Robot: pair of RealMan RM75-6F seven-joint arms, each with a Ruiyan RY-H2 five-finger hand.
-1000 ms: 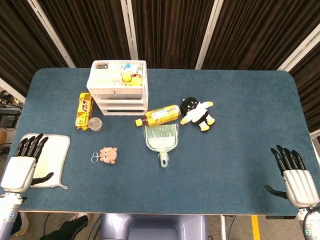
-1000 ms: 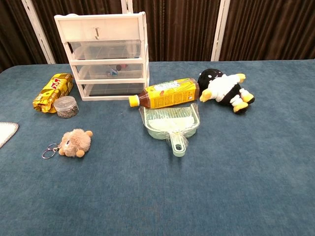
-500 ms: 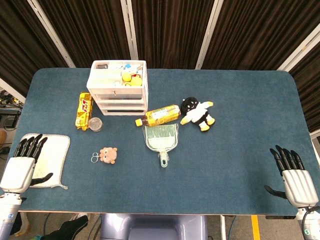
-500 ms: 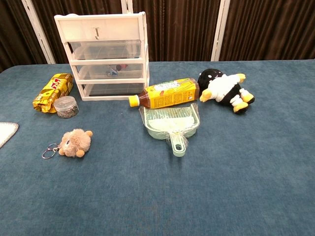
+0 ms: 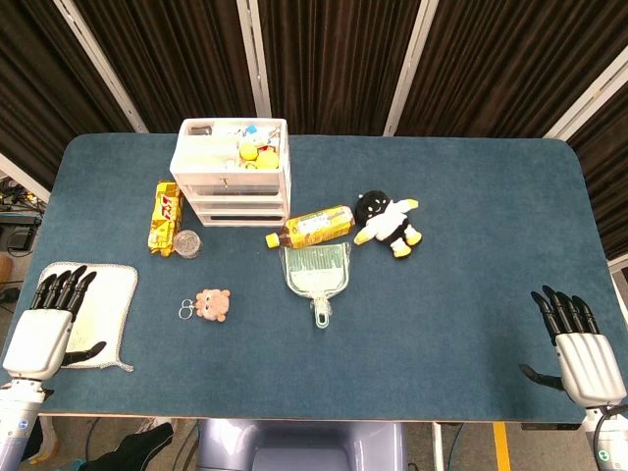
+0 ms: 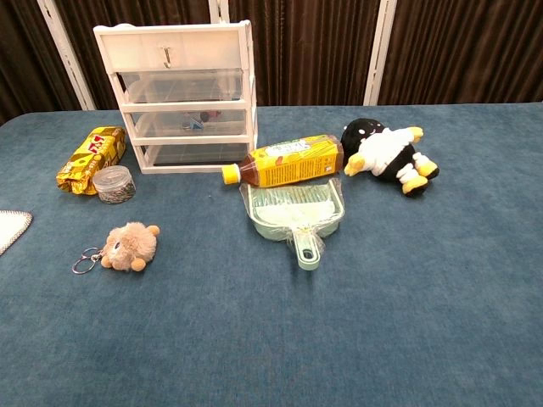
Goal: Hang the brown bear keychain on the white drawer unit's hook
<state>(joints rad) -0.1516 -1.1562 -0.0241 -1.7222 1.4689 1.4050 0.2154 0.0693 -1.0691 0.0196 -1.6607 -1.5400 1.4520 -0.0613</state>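
Hands sit nearest, at the table's front corners: the left hand (image 5: 41,329) lies flat with its fingers spread over the left side of a white cloth (image 5: 103,304), holding nothing, and the right hand (image 5: 581,353) rests the same way at the opposite corner, fingers apart and empty. Neither hand shows in the chest view.

Further in, on the blue table (image 5: 471,255), the brown bear keychain (image 6: 129,247) lies on its side, its metal ring (image 6: 85,260) flat on the surface to the left. To its right sits a pale green dustpan (image 6: 296,213), handle pointing toward the near edge. Just behind the dustpan, a tea bottle (image 6: 284,161) lies on its side, yellow cap pointing left, with a black and white plush toy (image 6: 386,155) beside its base. Left of these, a small clear round container (image 6: 114,184) stands touching a yellow snack packet (image 6: 90,158).

Farthest back stands the white drawer unit (image 6: 182,97), with its hook (image 6: 167,57) on the front of the top drawer, bare.
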